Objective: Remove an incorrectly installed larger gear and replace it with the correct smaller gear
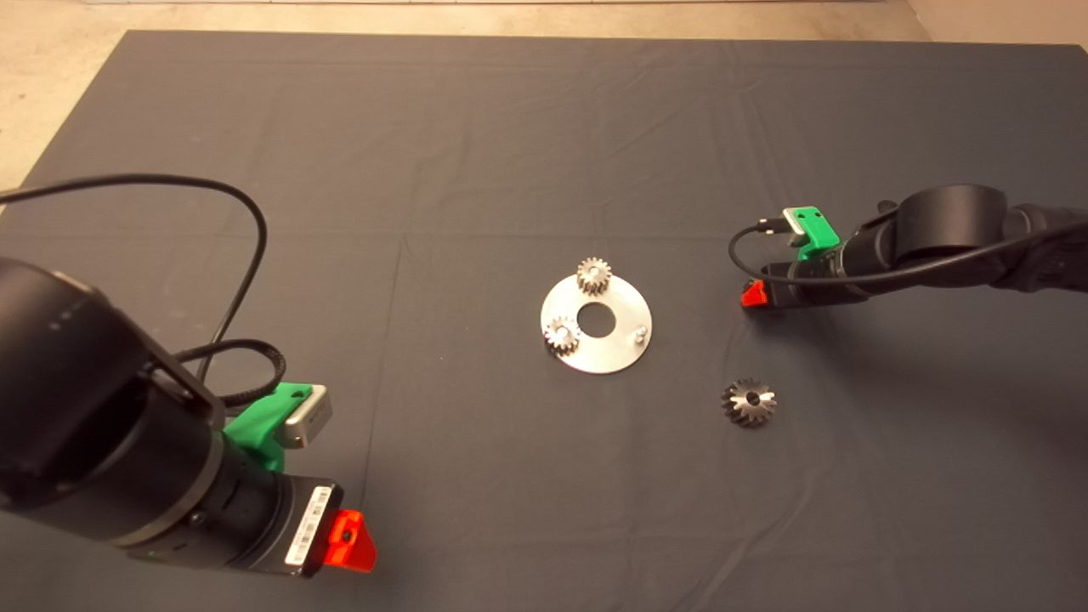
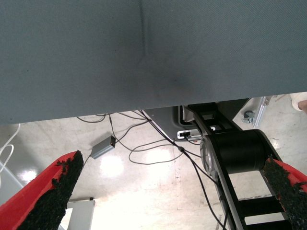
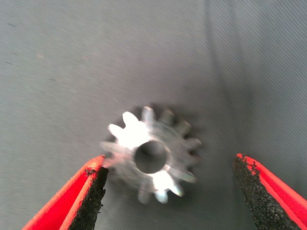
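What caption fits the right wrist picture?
Open red fingers of the right gripper straddle the small gear lying flat on the dark mat.

A dark grey mat [image 1: 425,127] covers the table, creased in long straight fold lines and lit evenly from above. Beyond its far edge and left corner lies a pale beige floor [image 1: 51,76]. The left wrist view looks past the mat's edge to a glossy floor with bright light glare — thin black cables [image 2: 144,153] trail across it beside a small grey box [image 2: 102,147].
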